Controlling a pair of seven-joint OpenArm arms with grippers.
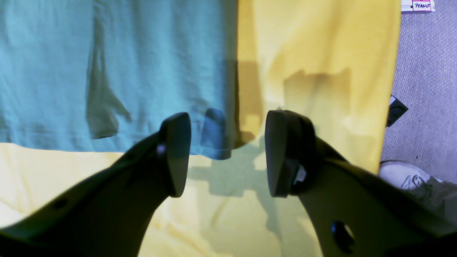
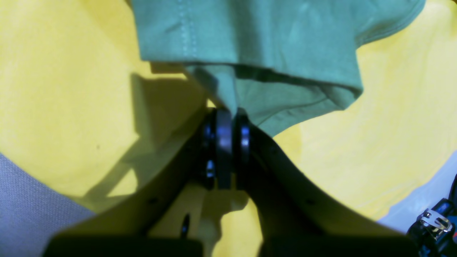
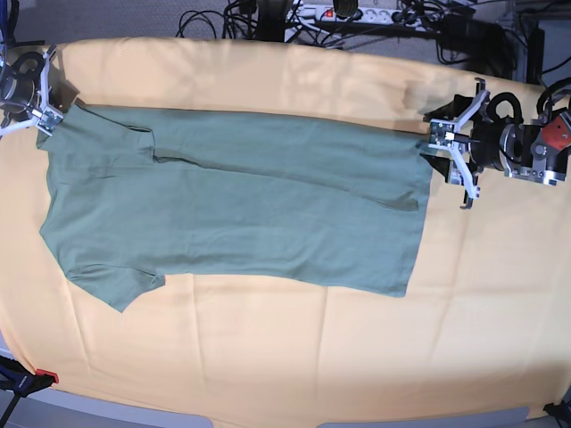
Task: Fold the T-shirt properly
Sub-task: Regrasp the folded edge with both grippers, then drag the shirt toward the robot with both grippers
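Although the T-shirt (image 3: pixel 241 201) already looks doubled over lengthwise, with one sleeve showing near the front left of the yellow cloth (image 3: pixel 268 357) and its hem end toward the right, I judge the folding only partly done: the long strip has yet to be brought end over end. It lies flat across the middle of the cloth-covered table, closer to the back edge than the front.

The right gripper (image 2: pixel 228 117) is pinched shut on a bunch of green fabric at the shirt's far left corner, close to the cloth's left edge. The left gripper (image 1: pixel 226 153) hangs with its jaws apart over the shirt's hem corner, nothing between them.

Room is good. A wide band of bare cloth runs along the front edge, and more lies to the right of the hem. The back edge is tighter, with cables (image 3: pixel 375 18) just beyond it. A white shoe (image 1: pixel 403 175) stands on the carpet off the table's side.
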